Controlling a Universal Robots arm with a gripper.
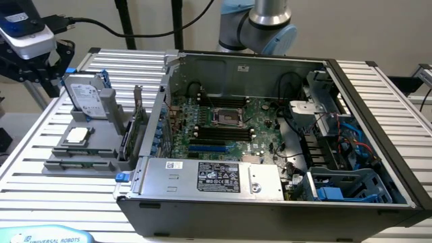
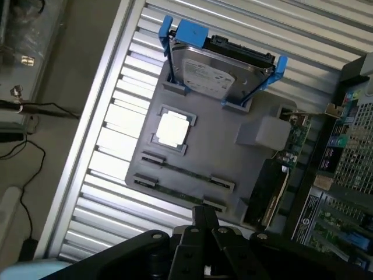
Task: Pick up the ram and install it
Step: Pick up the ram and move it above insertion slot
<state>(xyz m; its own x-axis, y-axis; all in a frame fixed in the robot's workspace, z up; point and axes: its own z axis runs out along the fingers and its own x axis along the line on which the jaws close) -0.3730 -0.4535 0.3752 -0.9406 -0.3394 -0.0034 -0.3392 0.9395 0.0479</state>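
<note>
Hand (image 2: pixel 205 214): fingers together, gripping nothing, poised over the edge of the grey holder (image 2: pixel 233 154), just beside the ram | Ram (image 2: pixel 185 173): lies lengthwise in the holder's clips, with the square processor (image 2: pixel 173 129) between it and the upright hard drive (image 2: pixel 217 69) | Case (image 1: pixel 270 207): open on the slatted surface (image 1: pixel 60 202), black motherboard slots (image 1: pixel 223 132) exposed.

Open air lies above the long, thin dark-green ram sticks (image 2: pixel 183 173), which sit low in the flat grey plastic holder (image 2: pixel 230 160). The upright silver hard drive with blue rails (image 2: pixel 218 73) walls one end. The tall green expansion card with a metal bracket (image 1: pixel 130 134) walls the side toward the open grey metal computer case (image 1: pixel 270 212). The motherboard's black slots (image 1: pixel 219 132) lie uncovered from above, with black cables (image 1: pixel 287 83) looping nearby.
</note>
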